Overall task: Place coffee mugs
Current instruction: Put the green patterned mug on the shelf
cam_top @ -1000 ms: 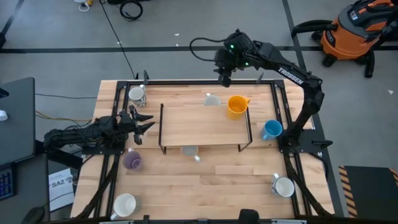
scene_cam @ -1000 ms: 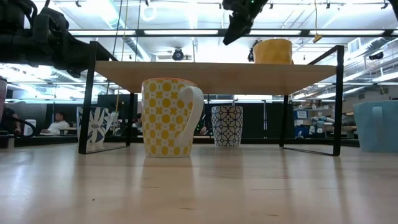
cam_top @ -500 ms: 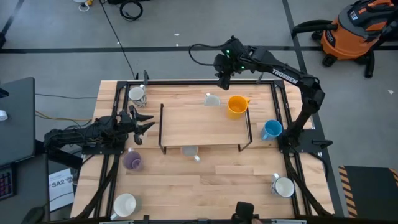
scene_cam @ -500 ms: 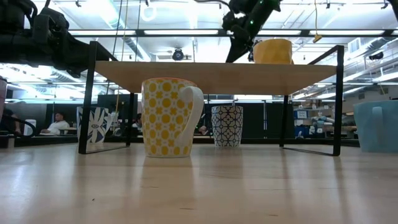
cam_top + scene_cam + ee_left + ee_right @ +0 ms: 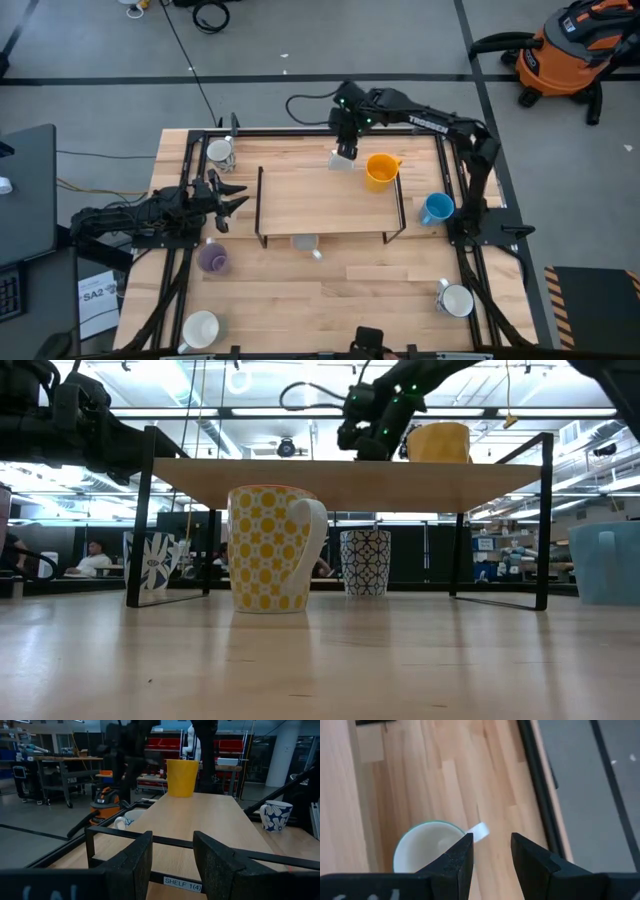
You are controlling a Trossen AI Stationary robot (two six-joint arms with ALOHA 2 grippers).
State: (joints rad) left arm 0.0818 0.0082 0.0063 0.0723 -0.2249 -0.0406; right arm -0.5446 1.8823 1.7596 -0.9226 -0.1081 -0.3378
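My right gripper (image 5: 343, 152) hangs open, slanting down, over a white mug (image 5: 427, 849) that stands on its base on the table just behind the shelf's far edge. Its fingers (image 5: 465, 854) are above the mug's handle (image 5: 479, 831) and touch nothing. The low view shows the same mug as blue-patterned (image 5: 365, 563), with the gripper (image 5: 365, 438) above shelf height. An orange-yellow mug (image 5: 380, 170) stands on the shelf top (image 5: 320, 200). My left gripper (image 5: 228, 200) waits open and level at the shelf's left end.
Other mugs stand on the table: a blue one (image 5: 435, 208) right of the shelf, a white one (image 5: 220, 152) far left, a purple one (image 5: 212, 258), two white ones near the front corners (image 5: 200, 328) (image 5: 457, 300), and a yellow-patterned one (image 5: 268, 548) under the shelf.
My right gripper has come down from above the table's far edge, moving toward the table's left and near side and tipping further downward. It now hangs close over the white mug behind the shelf. No mug has moved.
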